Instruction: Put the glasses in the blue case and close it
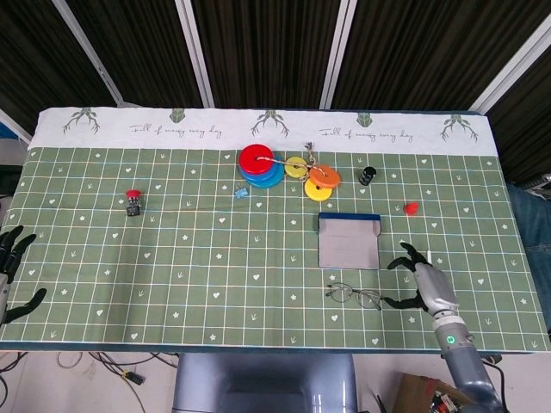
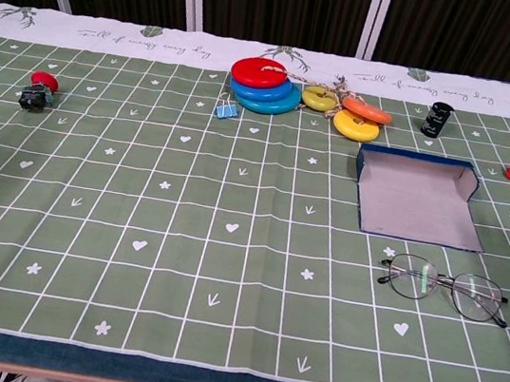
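Right hand (image 1: pixel 422 281) hovers low at the near right of the worktop (image 1: pixel 172 258), fingers spread wide and holding nothing, fingertips just beside the glasses (image 1: pixel 354 295) but not touching them. Left hand (image 1: pixel 12 274) sits at the far left edge, fingers apart and empty too.

Progress? By my read, nothing is done yet. The glasses lie flat on the green gridded cloth, just in front of the blue case (image 1: pixel 349 241), which lies open with its pale grey lining up. All 3 steps remain: pick up, place, close.

Those glasses look tricky: thin wire frame, clear rounded lenses, little to grip. The case is a flat rectangle with a stiff blue rim, soft-looking inside.
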Robot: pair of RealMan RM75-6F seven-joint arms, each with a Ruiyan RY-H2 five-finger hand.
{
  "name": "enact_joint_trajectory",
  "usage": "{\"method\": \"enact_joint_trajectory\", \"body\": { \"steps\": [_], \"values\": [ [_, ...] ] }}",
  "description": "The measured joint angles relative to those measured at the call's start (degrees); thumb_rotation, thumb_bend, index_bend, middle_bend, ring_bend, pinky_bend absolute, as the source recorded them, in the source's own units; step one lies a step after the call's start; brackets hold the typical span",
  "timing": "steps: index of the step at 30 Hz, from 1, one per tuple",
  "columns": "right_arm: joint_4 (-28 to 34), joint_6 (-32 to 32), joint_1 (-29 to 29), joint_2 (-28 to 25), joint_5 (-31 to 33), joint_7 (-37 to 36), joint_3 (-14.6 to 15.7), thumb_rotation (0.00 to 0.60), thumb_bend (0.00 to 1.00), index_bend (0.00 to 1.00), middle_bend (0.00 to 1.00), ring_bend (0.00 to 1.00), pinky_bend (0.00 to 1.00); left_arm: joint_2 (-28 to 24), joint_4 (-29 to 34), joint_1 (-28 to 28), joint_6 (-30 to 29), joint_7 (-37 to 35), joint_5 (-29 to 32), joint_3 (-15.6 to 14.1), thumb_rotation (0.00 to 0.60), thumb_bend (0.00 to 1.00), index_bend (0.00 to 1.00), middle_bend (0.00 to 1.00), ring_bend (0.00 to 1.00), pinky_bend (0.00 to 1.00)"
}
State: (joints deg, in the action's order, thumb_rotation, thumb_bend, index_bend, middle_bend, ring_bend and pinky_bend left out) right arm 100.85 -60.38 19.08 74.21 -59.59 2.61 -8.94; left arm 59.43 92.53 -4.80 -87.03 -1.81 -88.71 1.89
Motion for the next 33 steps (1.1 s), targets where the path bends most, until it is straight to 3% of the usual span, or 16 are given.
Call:
{"method": "enact_joint_trajectory", "body": {
  "steps": [7, 17, 33],
  "values": [
    [-1.75, -1.33, 2.86, 6.52, 6.46, 8.55, -0.75, 0.600, 0.23, 0.47, 0.07, 0.10, 0.20, -0.01, -0.05, -0.01, 0.13, -0.02, 0.15, -0.01, 0.600, 0.23, 0.08, 0.00, 0.00, 0.00],
    [-2.95, -3.88, 6.11, 11.55, 14.77, 19.20, -1.04, 0.600, 0.29, 0.51, 0.07, 0.10, 0.20, -0.06, -0.05, -0.08, 0.35, 0.02, 0.32, -0.01, 0.600, 0.23, 0.08, 0.00, 0.00, 0.00],
    [-2.64, -6.24, 9.54, 16.01, 18.86, 24.89, -2.01, 0.600, 0.32, 0.55, 0.07, 0.10, 0.20, -0.11, -0.02, -0.12, 0.44, -0.03, 0.40, -0.01, 0.600, 0.24, 0.08, 0.00, 0.00, 0.00]
  ]
}}
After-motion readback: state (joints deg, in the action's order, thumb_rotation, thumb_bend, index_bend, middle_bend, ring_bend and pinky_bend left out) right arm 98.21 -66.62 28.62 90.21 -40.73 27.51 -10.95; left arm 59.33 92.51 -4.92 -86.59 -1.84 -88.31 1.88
